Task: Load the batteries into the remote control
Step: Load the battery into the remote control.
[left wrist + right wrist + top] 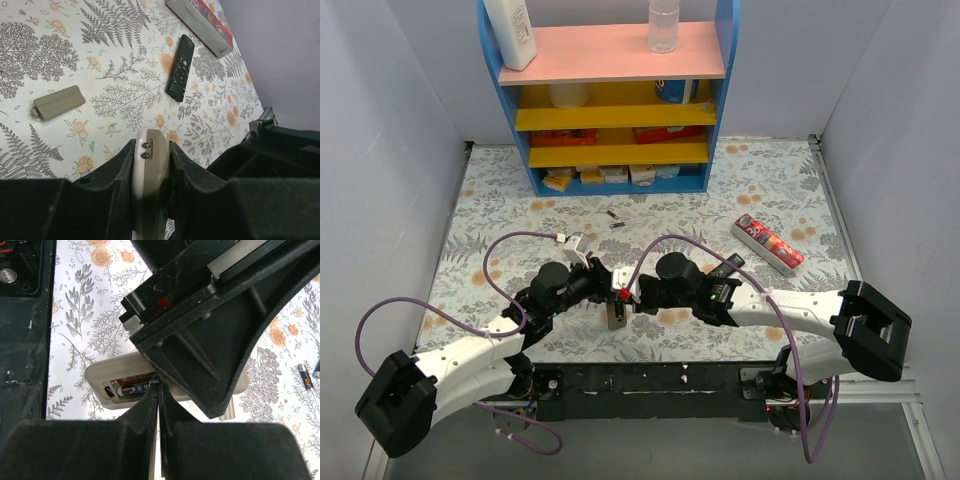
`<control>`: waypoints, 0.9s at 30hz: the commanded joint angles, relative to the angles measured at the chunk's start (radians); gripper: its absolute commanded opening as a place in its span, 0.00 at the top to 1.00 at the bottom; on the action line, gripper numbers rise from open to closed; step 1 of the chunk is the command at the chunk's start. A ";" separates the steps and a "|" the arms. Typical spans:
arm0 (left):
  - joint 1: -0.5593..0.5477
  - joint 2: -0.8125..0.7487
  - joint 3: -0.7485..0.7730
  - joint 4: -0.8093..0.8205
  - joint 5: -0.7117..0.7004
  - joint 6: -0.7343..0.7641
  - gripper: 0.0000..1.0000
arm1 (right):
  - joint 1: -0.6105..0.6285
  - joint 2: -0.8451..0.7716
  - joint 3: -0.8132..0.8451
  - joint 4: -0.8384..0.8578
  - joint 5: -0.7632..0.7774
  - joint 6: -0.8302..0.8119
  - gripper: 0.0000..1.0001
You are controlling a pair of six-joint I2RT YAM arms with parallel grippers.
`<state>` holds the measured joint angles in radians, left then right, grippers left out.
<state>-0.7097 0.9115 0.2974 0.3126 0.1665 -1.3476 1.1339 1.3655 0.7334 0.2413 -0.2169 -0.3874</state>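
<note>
My left gripper (151, 150) is shut on the remote control (148, 167), which stands edge-on between its fingers. In the top view the remote (617, 316) hangs between both grippers near the front edge. The right wrist view shows its grey-beige back (102, 374) with the compartment open and one battery (132, 388) lying inside. My right gripper (159, 386) is shut, its tips touching that battery's end. Two loose batteries (616, 220) lie further back on the table; they also show at the right edge of the right wrist view (305, 376). The grey cover piece (58, 102) lies on the cloth.
A slim black remote (180, 67) and a red-and-white box (202, 22) lie to the right; in the top view the box (769, 244) is right of centre. A blue-and-yellow shelf (617, 120) stands at the back. White walls enclose the table.
</note>
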 commanded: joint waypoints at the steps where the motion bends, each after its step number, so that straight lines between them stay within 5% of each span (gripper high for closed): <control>1: -0.014 -0.079 0.034 0.247 0.038 -0.119 1.00 | 0.013 0.050 -0.009 -0.005 -0.045 0.045 0.95; 8: -0.014 -0.135 0.028 0.220 0.011 -0.125 1.00 | 0.013 0.084 -0.034 0.027 0.080 0.079 0.94; 17: -0.013 -0.155 -0.032 0.157 -0.085 -0.097 1.00 | 0.013 -0.028 -0.078 0.107 0.212 0.211 0.83; 27: -0.013 -0.177 -0.098 0.141 -0.213 -0.088 1.00 | 0.015 -0.186 -0.112 0.141 0.335 0.409 0.48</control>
<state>-0.7177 0.7479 0.2092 0.4160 0.0006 -1.4265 1.1484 1.2186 0.6224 0.3630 0.0303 -0.0814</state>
